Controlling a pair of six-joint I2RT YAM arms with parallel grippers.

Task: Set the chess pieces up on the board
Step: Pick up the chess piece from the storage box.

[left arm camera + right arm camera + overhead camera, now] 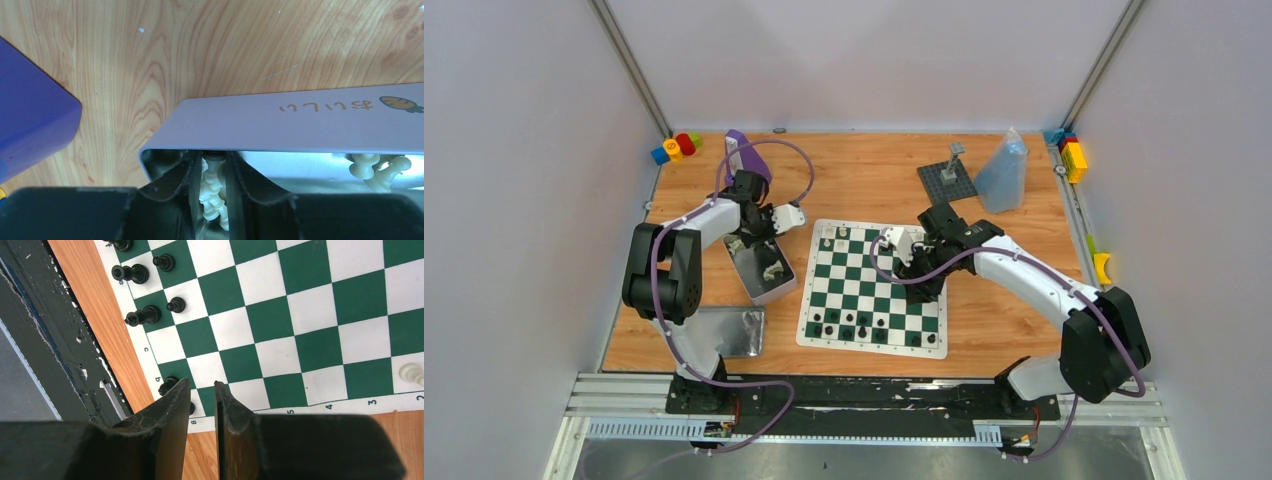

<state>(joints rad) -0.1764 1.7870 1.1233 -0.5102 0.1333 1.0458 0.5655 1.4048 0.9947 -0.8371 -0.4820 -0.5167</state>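
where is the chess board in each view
Top view: the board lies in the middle of the picture.
Left wrist: not in it.
Right wrist: the board fills the upper right.
Shared landmark: the black pieces along one board edge, upper left in the right wrist view.

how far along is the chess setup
Early days. Done: several black pieces along the board's near edge, a few white pieces at a far corner. In hand: the left gripper straddles a white piece inside the tin; the right gripper hangs empty over the board. To do: most squares are bare, and more white sits in the tin.
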